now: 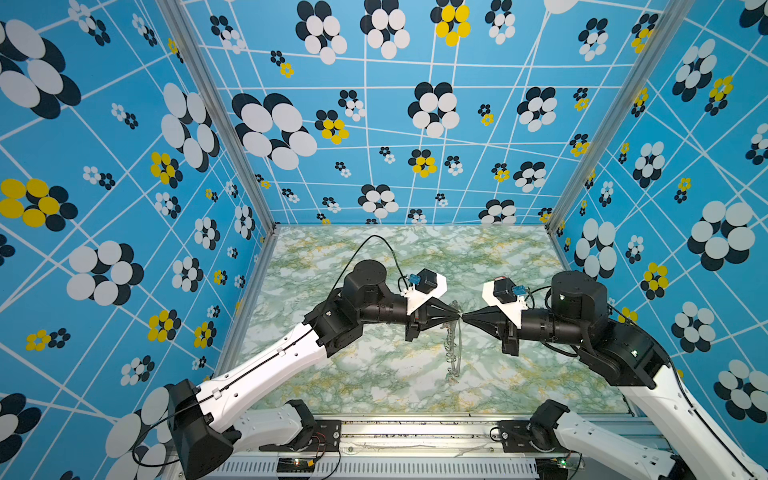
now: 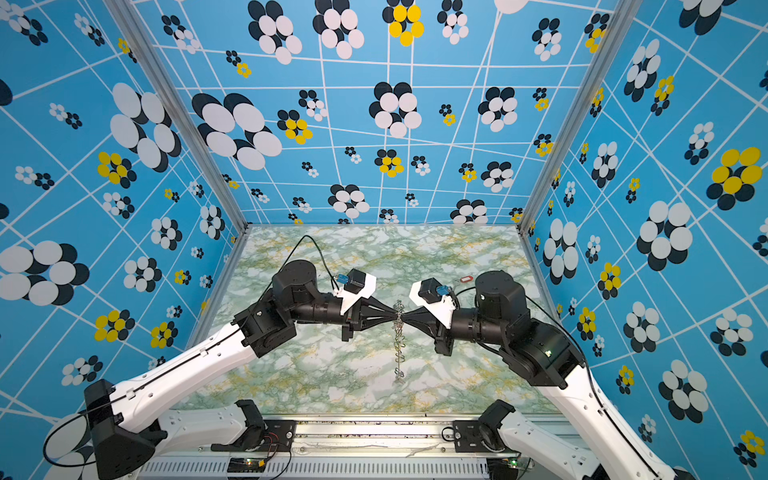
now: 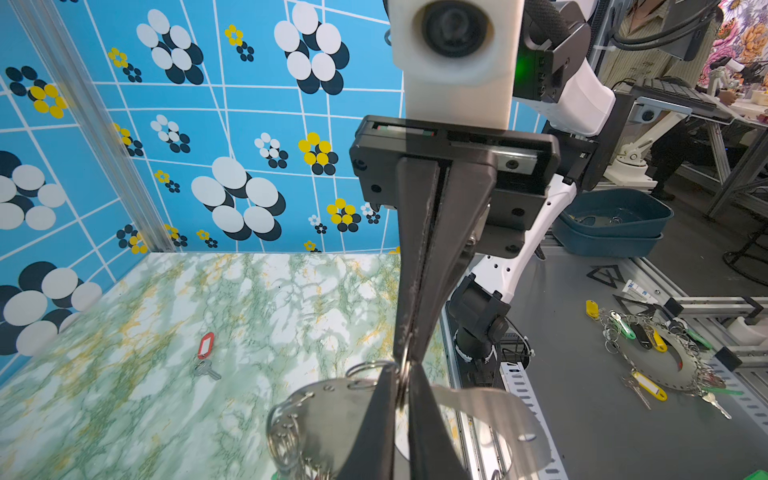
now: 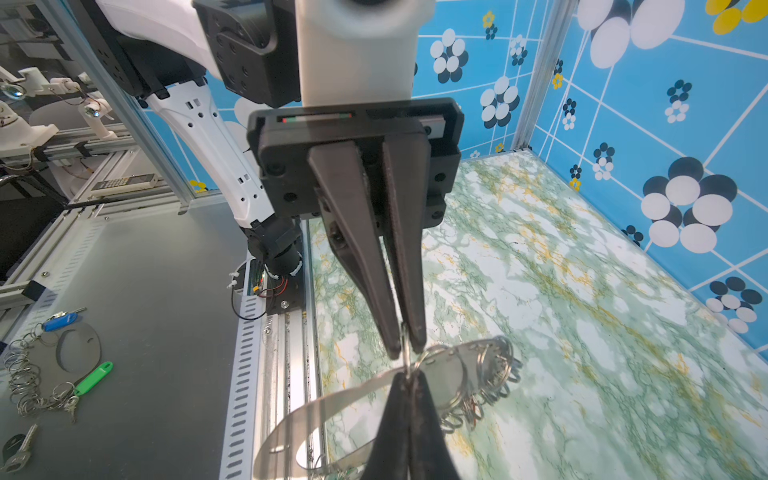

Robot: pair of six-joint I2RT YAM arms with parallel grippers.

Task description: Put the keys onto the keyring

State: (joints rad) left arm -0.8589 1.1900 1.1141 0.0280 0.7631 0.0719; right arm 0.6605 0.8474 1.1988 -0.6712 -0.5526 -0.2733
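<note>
The keyring (image 1: 453, 353) (image 2: 400, 349), a grey crescent plate edged with silver rings, hangs edge-on over the middle of the table. My left gripper (image 1: 457, 319) (image 2: 395, 320) and right gripper (image 1: 464, 320) (image 2: 404, 320) meet tip to tip at its upper end. In the left wrist view the left gripper (image 3: 402, 374) is closing on one small ring of the keyring (image 3: 332, 415). In the right wrist view the right gripper (image 4: 409, 376) is shut on that same ring at the edge of the keyring (image 4: 440, 374). A red key tag (image 2: 466, 279) (image 3: 205, 345) with a silver key (image 3: 206, 370) lies on the table behind the right arm.
The marble table (image 1: 374, 374) is walled by blue patterned panels on three sides. Outside the cell, on a grey bench, lie other ring plates with coloured tags (image 3: 665, 361) (image 4: 41, 374) and a dark blue bin (image 3: 611, 224).
</note>
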